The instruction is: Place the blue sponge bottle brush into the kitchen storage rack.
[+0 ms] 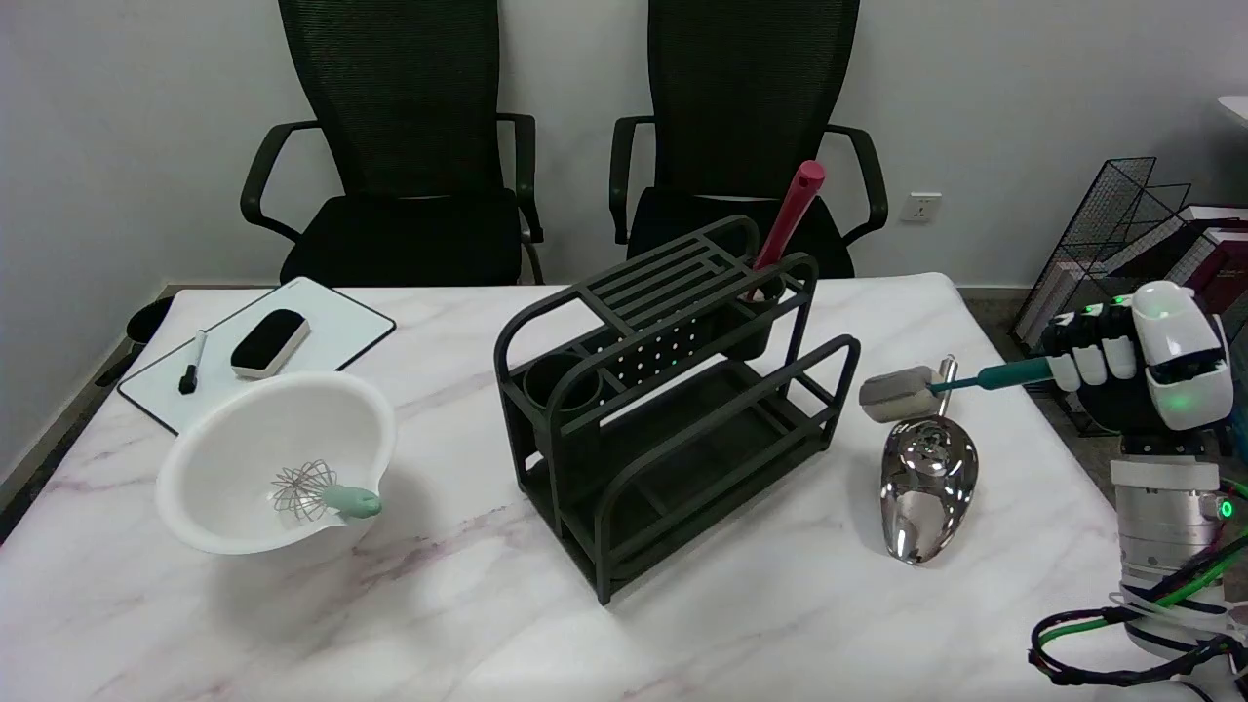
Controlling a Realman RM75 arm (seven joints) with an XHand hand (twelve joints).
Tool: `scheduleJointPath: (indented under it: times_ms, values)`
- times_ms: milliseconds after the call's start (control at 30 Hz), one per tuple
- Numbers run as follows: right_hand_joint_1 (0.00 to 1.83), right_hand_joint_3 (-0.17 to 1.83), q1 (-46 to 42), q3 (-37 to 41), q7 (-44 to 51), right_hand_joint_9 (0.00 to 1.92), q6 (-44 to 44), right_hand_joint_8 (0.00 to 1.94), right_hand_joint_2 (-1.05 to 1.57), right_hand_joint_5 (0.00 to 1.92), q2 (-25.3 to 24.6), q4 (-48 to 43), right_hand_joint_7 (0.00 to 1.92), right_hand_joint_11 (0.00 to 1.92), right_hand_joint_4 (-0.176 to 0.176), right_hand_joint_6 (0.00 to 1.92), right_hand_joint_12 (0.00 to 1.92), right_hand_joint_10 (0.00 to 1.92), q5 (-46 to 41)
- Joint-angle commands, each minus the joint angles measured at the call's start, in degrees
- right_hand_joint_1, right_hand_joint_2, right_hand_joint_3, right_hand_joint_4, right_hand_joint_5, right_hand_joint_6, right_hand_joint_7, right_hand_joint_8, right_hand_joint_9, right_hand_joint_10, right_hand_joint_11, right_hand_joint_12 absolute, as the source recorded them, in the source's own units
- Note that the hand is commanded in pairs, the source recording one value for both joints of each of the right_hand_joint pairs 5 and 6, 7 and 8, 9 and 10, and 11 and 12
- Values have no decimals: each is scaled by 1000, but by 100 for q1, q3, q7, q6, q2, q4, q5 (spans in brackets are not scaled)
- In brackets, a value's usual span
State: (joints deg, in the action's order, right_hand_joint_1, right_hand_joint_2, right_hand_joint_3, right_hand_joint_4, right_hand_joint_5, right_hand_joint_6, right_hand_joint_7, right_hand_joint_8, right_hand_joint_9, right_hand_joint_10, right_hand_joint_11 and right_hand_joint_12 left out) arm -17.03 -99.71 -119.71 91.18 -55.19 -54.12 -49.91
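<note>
**Teal-handled brush held in the air, right of the rack**

Teal and grey mark the brush (936, 384): a thin teal handle ending in a pale grey sponge head. The right hand (1131, 361), at about 3 o'clock on the table's edge, has its fingers wrapped around the far end of the handle. The brush lies roughly level, its sponge head pointing left toward the rack (673, 390), close beside it but not touching.

The dark rack stands at the centre of the marble table (682, 624). It has two tiers of shelves, a slatted top, and round cups at its corners. A red utensil (790, 219) already stands upright in the cup at 12 o'clock. The cup at the rack's 9 o'clock corner looks empty.

Just under the sponge head, at 4 o'clock from the rack, a shiny metal scoop (926, 483) lies on the table. At 9 o'clock sits a white bowl (234, 429) with a whisk (322, 492) inside. Behind it, at 10 o'clock, is a whiteboard (341, 322) with an eraser (270, 342) and a marker (192, 363).

The step in hand appears to be the carry: the brush is lifted and the rack is not yet reached. The next move likely calls for travelling left, clearing the rack's curved side rail, then tilting the brush so it can drop into a cup or rest on a shelf. The red utensil may crowd the nearest cup.
</note>
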Motion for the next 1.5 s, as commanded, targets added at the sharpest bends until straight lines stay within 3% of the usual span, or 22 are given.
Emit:
scheduleJointPath:
  times_ms: [33, 367, 467, 600, 867, 1000, 1100, 1267, 1500]
  values:
    - [939, 639, 77, 14, -712, 1920, 113, 1920, 1571, 1920, 31, 681, 1920, 1920, 0, 1920, 1920, 1920, 38]
    - [935, 676, 21, 158, -959, 1920, 305, 1920, 1571, 1920, 49, 599, 1920, 1920, 0, 1920, 1920, 1920, 172]
    - [899, 844, -95, 171, -1072, 1920, 512, 1920, 1571, 1920, 104, 305, 1920, 1920, 0, 1920, 1920, 1920, 279]
    - [883, 899, -511, 579, -993, 1920, 432, 1920, 1571, 1920, 193, -680, 1920, 1920, 0, 1920, 1920, 1920, 430]
    - [883, 911, -726, 2058, -993, 1920, -1064, 1920, 1571, 1920, 240, -2328, 1920, 1920, 0, 1920, 1920, 1920, 1425]
    - [883, 1090, -1072, 2549, -988, 1920, -1683, 1920, 1571, 1920, 218, -2958, 1920, 1920, 0, 1920, 1920, 1920, 1975]
    - [880, 1189, -1353, 2522, -643, 1920, -2347, 1920, 1543, 1920, 59, -3550, 1920, 1920, 0, 1920, 1920, 1920, 1954]
    - [874, 1141, -1580, 2279, -224, 1920, -3340, 1920, 1569, 1920, -110, -4520, 1920, 1920, 0, 1920, 1920, 1920, 1926]
    - [886, 1004, -564, 1807, -163, 1920, -4932, 1920, 1571, 1920, 494, -5230, 1920, 1920, 0, 1920, 1920, 1920, 2127]
